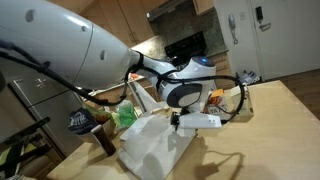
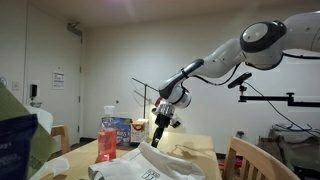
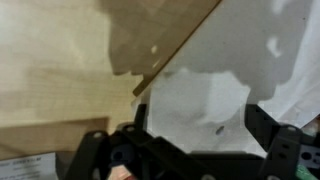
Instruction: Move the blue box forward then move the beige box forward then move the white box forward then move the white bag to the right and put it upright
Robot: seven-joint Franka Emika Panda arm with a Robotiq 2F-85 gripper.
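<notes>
**Gripper spread wide above the slumped white bag**

The gripper (image 2: 159, 140) hangs fingers-down just above the white bag (image 2: 150, 166). The bag lies crumpled on the wooden table (image 2: 203, 149), not upright.

In the wrist view the two fingers (image 3: 95, 155) stand far apart at the lower edge of the picture. The gripper (image 3: 190, 152) is spread wide with nothing clamped between the fingers. The white bag (image 3: 215, 95) fills the space ahead of and beneath it (whether a fingertip touches the bag cannot be told). The bag's edge runs slantwise across the bare wooden table (image 3: 50, 60).

In an exterior view the white bag (image 1: 150, 148) spreads toward the camera, below the arm's wrist, with a green packet (image 1: 125, 115) just beside it.

In an exterior view a red bottle (image 2: 107, 138) stands upright near the bag. A blue box (image 2: 122, 130) stands behind the bottle, apart from the gripper.
</notes>
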